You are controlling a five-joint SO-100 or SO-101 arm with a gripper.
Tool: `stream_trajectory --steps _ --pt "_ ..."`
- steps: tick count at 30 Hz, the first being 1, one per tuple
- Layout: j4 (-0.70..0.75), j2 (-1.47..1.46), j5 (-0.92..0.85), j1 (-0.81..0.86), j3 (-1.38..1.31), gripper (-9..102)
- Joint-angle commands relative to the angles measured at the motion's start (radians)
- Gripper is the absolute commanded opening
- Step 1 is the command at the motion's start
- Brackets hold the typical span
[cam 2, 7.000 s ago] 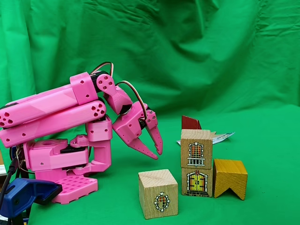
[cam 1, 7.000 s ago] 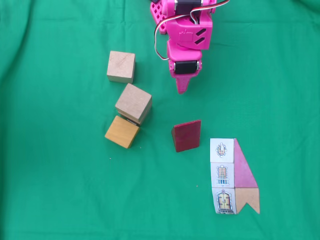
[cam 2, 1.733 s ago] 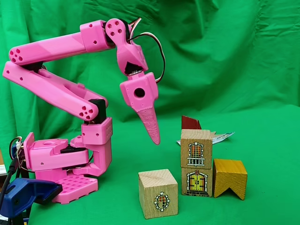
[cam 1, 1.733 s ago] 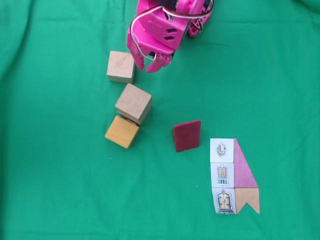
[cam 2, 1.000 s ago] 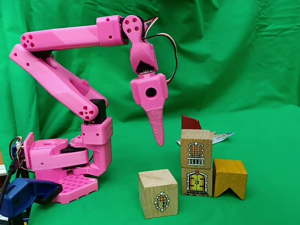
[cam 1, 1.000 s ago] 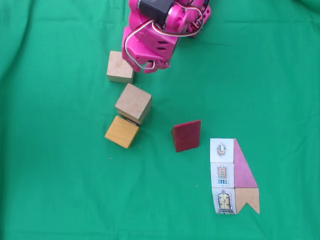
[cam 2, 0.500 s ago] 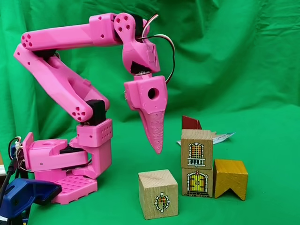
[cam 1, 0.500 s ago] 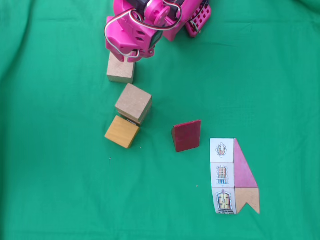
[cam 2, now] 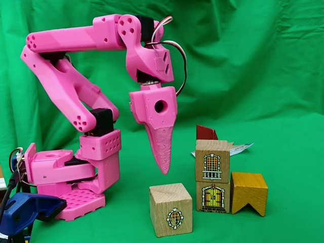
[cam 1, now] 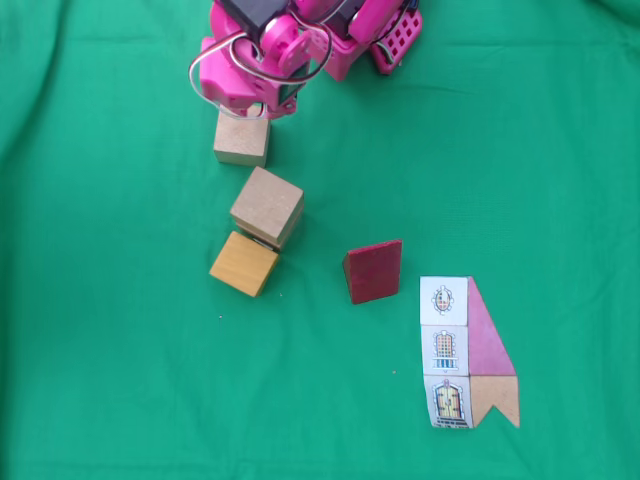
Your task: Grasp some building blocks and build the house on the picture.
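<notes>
The pink plastic arm's gripper points straight down, its tip hanging just above the single pale natural-wood cube that stands alone at the near left of the blocks in the low fixed view. From above, in the other fixed view, the gripper sits over the far edge of that same cube. Whether the jaws are open or closed cannot be told; in the low view they read as one tapered point.

To the right in the low view, a second pale wood cube with a printed window rests on top of another printed cube, and the orange-yellow notched block touches their right side. The dark red wedge shows behind them.

From above, the wedge lies apart on the green cloth over the desk, and the flat printed card of the house lies at the lower right, near the wedge but not touching it.
</notes>
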Motion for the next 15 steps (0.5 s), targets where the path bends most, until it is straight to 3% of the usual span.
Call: stream_trajectory --steps 1,8,15 --pt "-0.008 -0.021 0.008 0.002 -0.034 15" --pt "-0.015 -0.034 -0.002 0.002 -0.035 22" --pt "-0.158 -0.063 -0.003 0.002 -0.035 23"
